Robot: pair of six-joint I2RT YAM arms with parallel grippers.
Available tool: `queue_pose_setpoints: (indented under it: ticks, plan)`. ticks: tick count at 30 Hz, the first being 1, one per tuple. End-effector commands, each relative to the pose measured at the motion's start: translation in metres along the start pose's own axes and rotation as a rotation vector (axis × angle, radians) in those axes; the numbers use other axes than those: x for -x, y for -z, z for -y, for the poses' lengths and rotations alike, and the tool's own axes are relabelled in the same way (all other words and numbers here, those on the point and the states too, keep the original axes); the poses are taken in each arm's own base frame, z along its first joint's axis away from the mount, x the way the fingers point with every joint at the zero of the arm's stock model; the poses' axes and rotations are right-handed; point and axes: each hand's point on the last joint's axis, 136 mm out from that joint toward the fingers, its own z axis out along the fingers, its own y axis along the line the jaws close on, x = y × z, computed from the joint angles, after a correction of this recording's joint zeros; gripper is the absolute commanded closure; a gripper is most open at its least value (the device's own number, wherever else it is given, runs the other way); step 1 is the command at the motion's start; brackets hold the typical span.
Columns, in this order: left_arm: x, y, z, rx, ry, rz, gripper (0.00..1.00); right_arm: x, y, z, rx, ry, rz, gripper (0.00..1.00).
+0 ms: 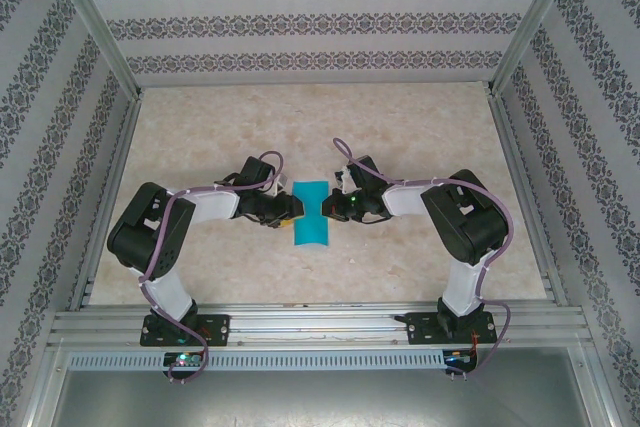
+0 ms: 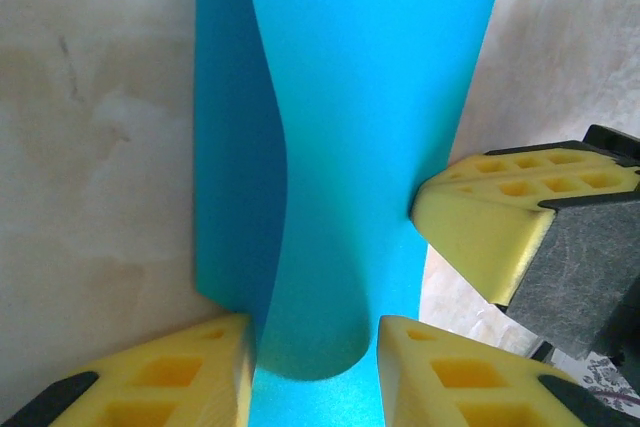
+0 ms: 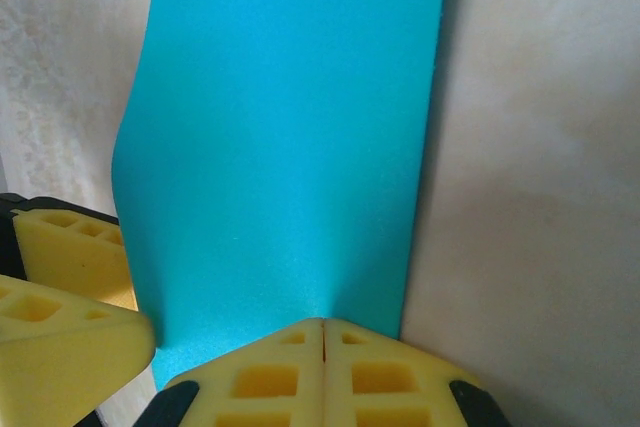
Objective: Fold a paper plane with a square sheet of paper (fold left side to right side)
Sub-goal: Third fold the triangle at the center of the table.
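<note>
— Yellow foam sits closest in the left wrist view: the left fingers (image 2: pixel 150 387), at 6 o'clock in that picture. How do they stand?

— Parted, and closed onto a square sheet of thin teal-blue paper (image 2: pixel 380 97). Its rounded bend fills the gap between them, and each finger touches the paper on its own side.

— And the right fingers (image 3: pixel 270 382)?

— Pressed together, with a hairline seam between the two yellow blocks. Their tips meet the sheet's near edge, where the paper shows a small dimple. Whether any paper is nipped between them cannot be told.

— Where does the sheet lie?

— Near the middle of the pale marbled bench (image 1: pixel 400 137). From above, the sheet (image 1: pixel 310 219) reads as a narrow strip running from 12 to 6 o'clock. The left fingers (image 1: pixel 286 209) reach it from 9 o'clock and the right fingers (image 1: pixel 329 207) from 3 o'clock, facing each other across it.

— Is it flat?

— It is doubled over. An upper layer bulges above a lower one, which shows as a shadowed band at 9 o'clock in the left wrist view.

— Do the wrist cameras catch each other's fingers?

— Yes. One of the right fingers (image 2: pixel 480 217) sits at 3 o'clock in the left wrist view, its tip touching the sheet's edge. The left fingers (image 3: pixel 60 282) appear at 8 o'clock in the right wrist view, just beside the sheet (image 3: pixel 290 147).
</note>
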Motion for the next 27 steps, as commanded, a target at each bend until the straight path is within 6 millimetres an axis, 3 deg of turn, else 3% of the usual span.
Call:
queue_pose_setpoints:
  ticks: [1,17,22,27]
  plan:
    - [0.007,0.007,0.011,-0.021,-0.025,0.050,0.63,-0.021,0.001,0.025,-0.072,-0.053,-0.064,1.00]
    - [0.022,0.010,0.011,-0.051,-0.048,0.068,0.59,-0.022,0.001,0.027,-0.076,-0.053,-0.067,1.00]
    - [0.020,0.009,0.008,-0.045,-0.037,0.060,0.67,-0.022,0.001,0.027,-0.076,-0.054,-0.066,1.00]
    - [0.017,0.008,0.005,-0.046,-0.021,0.056,0.88,-0.017,0.003,0.022,-0.068,-0.045,-0.049,1.00]
